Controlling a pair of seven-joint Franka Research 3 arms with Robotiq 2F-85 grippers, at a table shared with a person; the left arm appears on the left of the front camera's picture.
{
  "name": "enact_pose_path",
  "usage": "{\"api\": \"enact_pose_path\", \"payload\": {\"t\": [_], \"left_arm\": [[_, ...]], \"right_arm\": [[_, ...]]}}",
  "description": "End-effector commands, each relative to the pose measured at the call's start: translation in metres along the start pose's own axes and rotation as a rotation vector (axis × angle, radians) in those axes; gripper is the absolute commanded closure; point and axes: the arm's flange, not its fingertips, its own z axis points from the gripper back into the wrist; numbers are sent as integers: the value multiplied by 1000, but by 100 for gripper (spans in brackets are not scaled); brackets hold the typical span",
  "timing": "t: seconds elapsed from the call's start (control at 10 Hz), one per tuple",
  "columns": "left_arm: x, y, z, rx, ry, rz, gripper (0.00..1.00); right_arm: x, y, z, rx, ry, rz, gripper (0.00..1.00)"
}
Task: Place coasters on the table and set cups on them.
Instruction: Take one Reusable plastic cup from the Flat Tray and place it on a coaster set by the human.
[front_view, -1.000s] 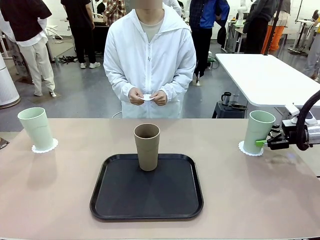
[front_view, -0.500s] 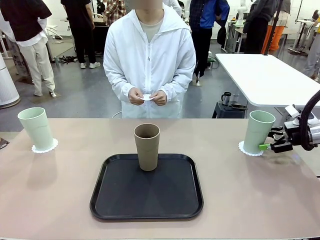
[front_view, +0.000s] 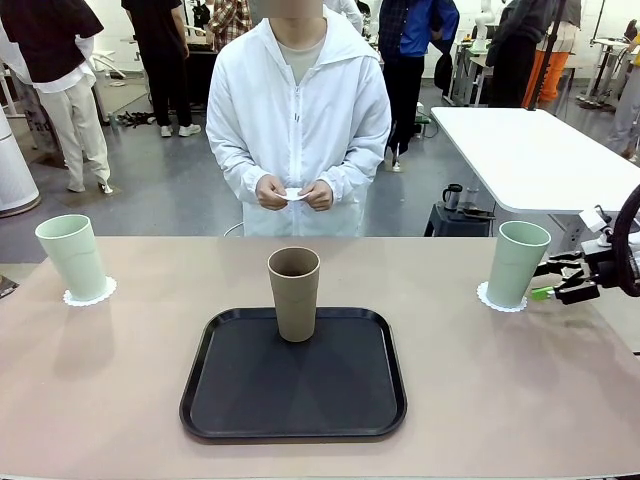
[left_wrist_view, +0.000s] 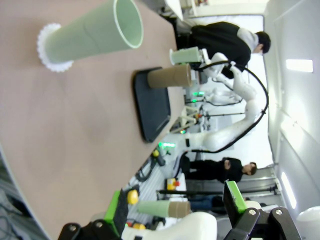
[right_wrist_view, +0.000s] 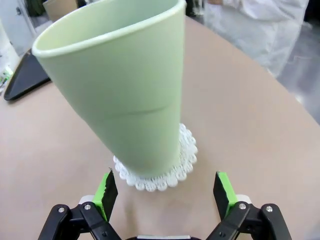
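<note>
Desk (front_view: 120, 400), beige, shared with a person at the far side.

- Left mint cup (front_view: 72, 256): upright at the desk's left end, on the left coaster (front_view: 95, 296), whose lacy edge shows around the base.
- Right mint cup (front_view: 520, 263): upright at the right end, on the right coaster (front_view: 492, 297).
- Brown cup (front_view: 294, 293): upright on the far edge of the black tray (front_view: 293, 400), mid-desk. No coaster is seen beneath it.
- Third coaster (front_view: 293, 195): off the desk, held between the person's right hand (front_view: 272, 192) and left hand (front_view: 320, 194) at waist height.

Right gripper (front_view: 541, 281): just to the right of the right mint cup, low over the desk and apart from the cup. In the right wrist view its jaws stand wide, the green pads (right_wrist_view: 106, 189) flanking the near side of the coaster, with nothing gripped; cup and coaster sit just beyond the fingertips.

Left gripper (left_wrist_view: 176, 205): jaws wide with nothing between them. Its wrist view looks across the desk from well off, past the left mint cup on its coaster towards the tray and brown cup.
</note>
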Motion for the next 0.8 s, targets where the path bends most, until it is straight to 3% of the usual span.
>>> {"api": "enact_pose_path", "payload": {"t": [0.0, 0.1, 0.5, 0.7], "left_arm": [[-1, -2, 1, 4, 0, 4, 0], [-1, -2, 1, 4, 0, 4, 0], [-1, -2, 1, 4, 0, 4, 0], [-1, -2, 1, 4, 0, 4, 0]], "right_arm": [[17, 28, 28, -97, 148, -71, 0], [25, 39, 47, -144, 217, -116, 0], [98, 94, 84, -341, 308, -383, 0], [142, 111, 97, -452, 321, -413, 0]]}}
